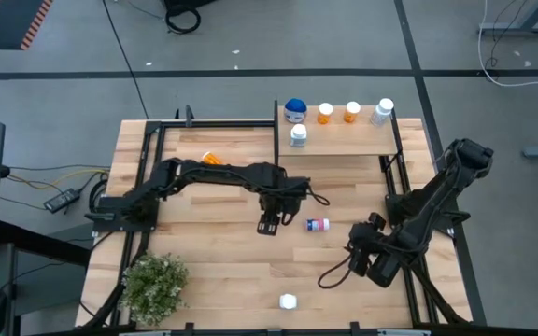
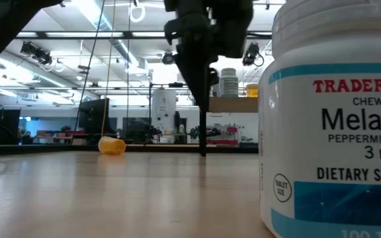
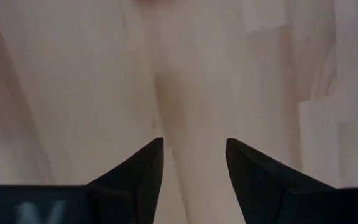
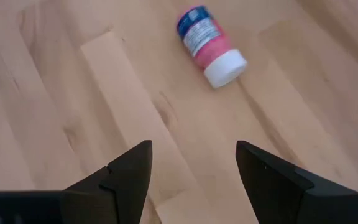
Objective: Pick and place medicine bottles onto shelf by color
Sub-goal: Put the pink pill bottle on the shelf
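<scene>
Left gripper: pointing down at bare tabletop near the table's middle; its two dark fingers stand partly apart with only wood grain between them, holding nothing.
Right gripper: low over the table's right side, jaws partly open and empty; its fingers frame bare planks.
Pink bottle with blue label and white cap: lying on its side on the tabletop, between the two grippers, just beside the left one; not touched by either. In the right wrist view it lies beyond the open jaws.
Light-wood shelf panel on a black frame: at the table's far edge, right of centre.
On the shelf: a wide blue bottle, a small white bottle just in front of it, two orange bottles with white caps, and a clear-white bottle at the right end.
Orange bottle on its side: on the tabletop left of the shelf, beside the left arm.
White melatonin bottle: upright near the table's front edge, filling the low view's right side.
Green potted plant: front-left corner.
</scene>
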Robot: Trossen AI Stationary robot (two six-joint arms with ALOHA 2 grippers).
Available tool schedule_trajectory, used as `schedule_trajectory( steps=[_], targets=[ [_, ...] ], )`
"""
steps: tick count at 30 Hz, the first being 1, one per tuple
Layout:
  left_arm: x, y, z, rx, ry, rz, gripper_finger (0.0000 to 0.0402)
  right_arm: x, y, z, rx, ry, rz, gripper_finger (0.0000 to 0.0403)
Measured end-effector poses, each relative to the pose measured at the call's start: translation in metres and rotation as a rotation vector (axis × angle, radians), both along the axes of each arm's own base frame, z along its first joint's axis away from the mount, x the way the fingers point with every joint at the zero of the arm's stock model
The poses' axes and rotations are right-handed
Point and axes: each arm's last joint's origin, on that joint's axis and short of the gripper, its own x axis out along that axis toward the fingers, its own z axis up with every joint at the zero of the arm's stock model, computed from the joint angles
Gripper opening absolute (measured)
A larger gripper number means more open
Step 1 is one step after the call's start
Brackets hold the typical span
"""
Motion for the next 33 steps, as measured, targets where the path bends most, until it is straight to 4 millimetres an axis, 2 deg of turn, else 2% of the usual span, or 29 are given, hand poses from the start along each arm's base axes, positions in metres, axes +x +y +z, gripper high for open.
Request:
schedule_trajectory(
  steps=[3, 8, 13, 16, 24, 33],
  targets=[
    [-0.012, 0.010, 0.003, 0.012, -0.011, 0.061, 0.0174, -0.003, -0.001, -0.011, -0.015, -0.021, 0.025, 0.0241],
    [-0.040, 0.020, 0.013, -0.004, -0.194, 0.157, 0.0169, -0.001, -0.006, -0.016, -0.148, -0.064, 0.092, 0.0254],
    [-0.068, 0.018, 0.010, -0.043, -0.423, 0.226, 0.0170, 0.005, -0.015, -0.028, -0.189, -0.087, 0.116, 0.0291],
    [-0.080, 0.012, -0.003, -0.070, -0.511, 0.243, 0.0169, 0.011, -0.022, -0.039, -0.199, -0.104, 0.144, 0.0312],
    [-0.089, 0.008, -0.031, -0.140, -0.675, 0.306, 0.0176, 0.024, -0.050, -0.056, -0.298, -0.037, 0.202, 0.0329],
    [-0.086, 0.002, -0.035, -0.197, -0.804, 0.320, 0.0173, 0.040, -0.066, -0.058, -0.241, -0.026, 0.236, 0.0330]
  ],
)
